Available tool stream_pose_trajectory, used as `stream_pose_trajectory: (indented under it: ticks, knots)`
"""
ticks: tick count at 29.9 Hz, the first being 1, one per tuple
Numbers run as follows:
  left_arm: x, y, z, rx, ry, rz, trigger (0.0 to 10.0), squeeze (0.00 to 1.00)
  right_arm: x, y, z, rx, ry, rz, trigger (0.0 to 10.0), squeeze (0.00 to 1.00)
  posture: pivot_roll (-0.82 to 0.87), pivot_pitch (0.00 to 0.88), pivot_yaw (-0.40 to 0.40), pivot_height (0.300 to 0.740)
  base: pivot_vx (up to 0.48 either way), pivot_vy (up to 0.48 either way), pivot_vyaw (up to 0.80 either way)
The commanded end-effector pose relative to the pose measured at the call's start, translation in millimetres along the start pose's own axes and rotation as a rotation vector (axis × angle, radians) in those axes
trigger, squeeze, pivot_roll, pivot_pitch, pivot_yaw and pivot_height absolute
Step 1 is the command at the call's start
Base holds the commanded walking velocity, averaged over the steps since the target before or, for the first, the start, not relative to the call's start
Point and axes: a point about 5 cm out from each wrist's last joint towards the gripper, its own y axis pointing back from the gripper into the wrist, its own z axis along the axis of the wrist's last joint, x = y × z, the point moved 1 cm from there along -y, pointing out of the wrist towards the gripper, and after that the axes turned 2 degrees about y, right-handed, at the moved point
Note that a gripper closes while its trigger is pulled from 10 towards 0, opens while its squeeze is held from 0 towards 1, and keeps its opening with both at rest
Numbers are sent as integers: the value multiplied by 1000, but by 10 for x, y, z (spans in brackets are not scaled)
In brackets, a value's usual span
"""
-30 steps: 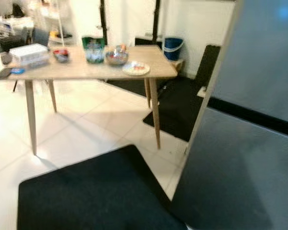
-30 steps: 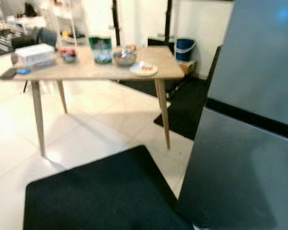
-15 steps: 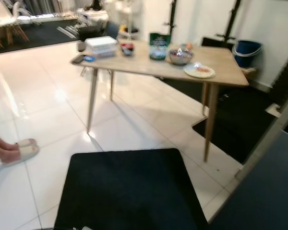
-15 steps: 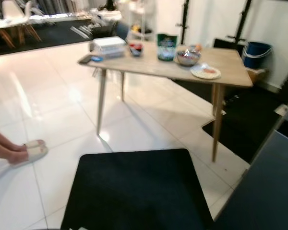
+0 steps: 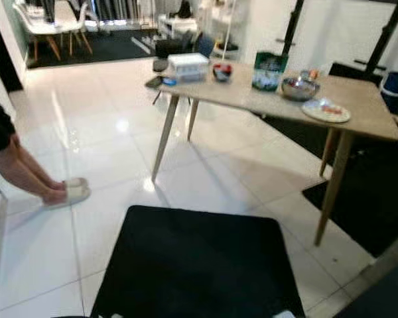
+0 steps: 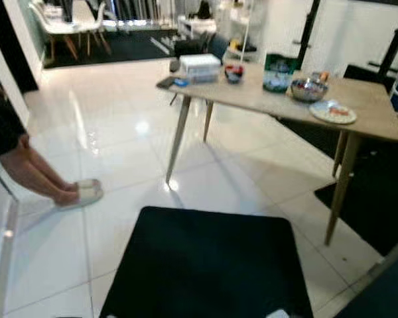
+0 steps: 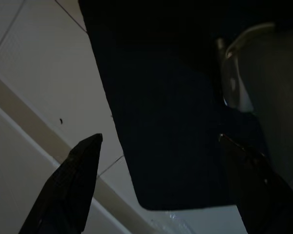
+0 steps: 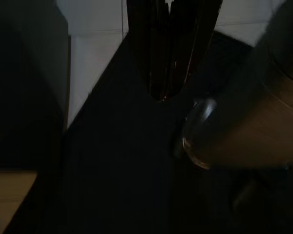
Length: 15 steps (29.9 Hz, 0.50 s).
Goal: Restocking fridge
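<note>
We see a wooden table (image 5: 358,112) ahead to the right, carrying a white box (image 5: 188,66), a green packet (image 5: 268,70), a metal bowl (image 5: 300,87) and a plate (image 5: 326,110). A black mat (image 5: 199,265) lies before us. Our left gripper (image 7: 158,187) hangs with fingers wide apart; our right gripper (image 8: 168,48) has fingers pressed together, holding nothing. A person's feet in slippers (image 5: 69,192) stand left.
</note>
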Motion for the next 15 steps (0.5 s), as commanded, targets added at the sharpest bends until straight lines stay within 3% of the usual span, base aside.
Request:
stream_pose_trajectory:
  ticks: [1,6,15]
  knots:
    - [-182,-2,-76,29,26,-61,10000,0,-23,14,-71,28,4,-13,10000,0,-46,0,-55,740,0,0,0]
    - [-181,-2,-72,29,34,-67,10000,0,-23,15,-77,32,11,-15,10000,0,-46,0,-55,740,0,0,0]
    - [-167,-4,-57,28,31,-67,10000,0,-24,15,-83,34,18,-21,10000,0,-48,0,-56,740,267,0,0]
